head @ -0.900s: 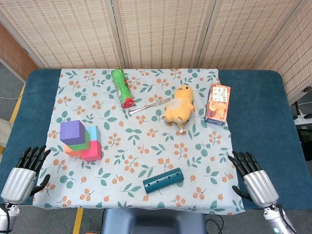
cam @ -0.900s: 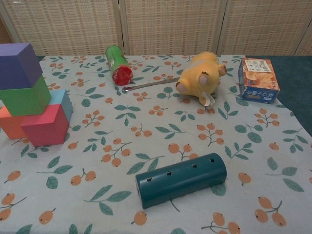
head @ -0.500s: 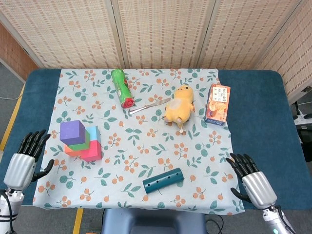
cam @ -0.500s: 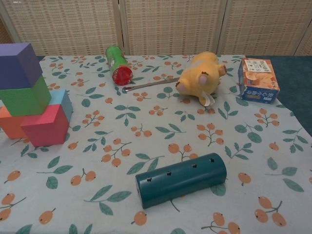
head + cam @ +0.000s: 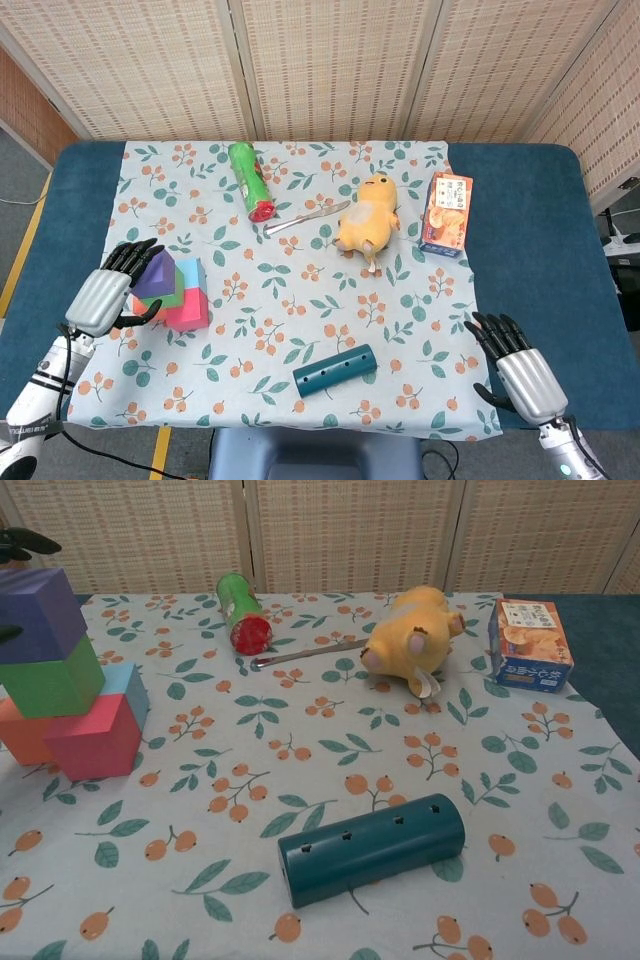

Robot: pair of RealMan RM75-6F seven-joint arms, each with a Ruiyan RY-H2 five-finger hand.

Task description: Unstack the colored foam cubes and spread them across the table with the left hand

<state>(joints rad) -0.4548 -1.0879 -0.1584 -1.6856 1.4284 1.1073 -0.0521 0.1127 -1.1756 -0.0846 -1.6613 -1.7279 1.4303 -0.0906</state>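
The foam cubes are stacked at the left of the floral cloth: a purple cube point(image 5: 153, 271) point(image 5: 38, 614) on a green one point(image 5: 52, 684), over an orange cube point(image 5: 18, 732), a pink cube point(image 5: 189, 311) point(image 5: 93, 742) and a light blue cube point(image 5: 134, 690). My left hand point(image 5: 104, 294) is at the stack's left side, fingers spread over the purple cube and thumb below it. Its dark fingertips point(image 5: 22, 544) show just above that cube in the chest view. I cannot tell whether they touch it. My right hand point(image 5: 520, 374) hovers with its fingers spread at the near right corner, holding nothing.
A teal cylinder point(image 5: 335, 370) point(image 5: 372, 848) lies near the front edge. Further back are a green can point(image 5: 250, 180), a knife point(image 5: 306, 218), a yellow plush toy point(image 5: 367, 214) and a snack box point(image 5: 447, 215). Blue table point(image 5: 540, 250) borders the cloth.
My left hand has risen from the near left corner and moved in to the cube stack, its fingers now around the purple cube. The purple cube has not turned. The right hand has barely moved.
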